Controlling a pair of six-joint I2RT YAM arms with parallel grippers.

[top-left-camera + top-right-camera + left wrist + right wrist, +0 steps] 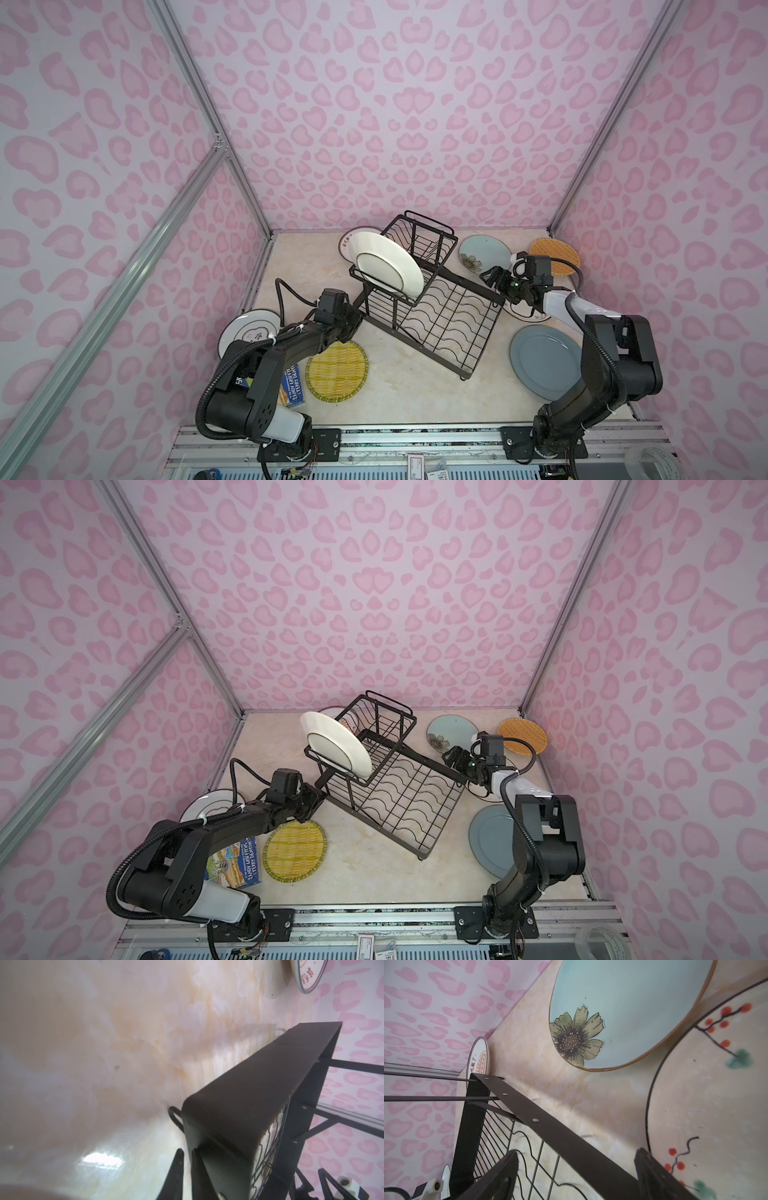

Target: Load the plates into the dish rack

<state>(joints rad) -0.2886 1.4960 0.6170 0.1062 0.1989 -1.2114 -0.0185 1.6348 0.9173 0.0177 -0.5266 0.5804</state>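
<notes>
The beige marble-look tabletop [399,399] carries the black wire dish rack [449,328] at its centre, with the raised basket tier toward eleven o'clock. A large plain grey-blue round plate [540,361] lies flat at four o'clock. A yellow woven-look round plate [338,372] lies at seven. A plain white round plate [388,266] stands tilted on edge in the raised tier. A pale blue flowered plate [484,251] lies at one o'clock, an orange woven-look plate [557,251] at two, and a white berry-sprig plate [706,1105] at three. The right gripper [577,1178] is spread wide, straddling the rack's three o'clock frame band. The left gripper [187,1149] has its fingers drawn almost together on the rack's eight o'clock corner.
</notes>
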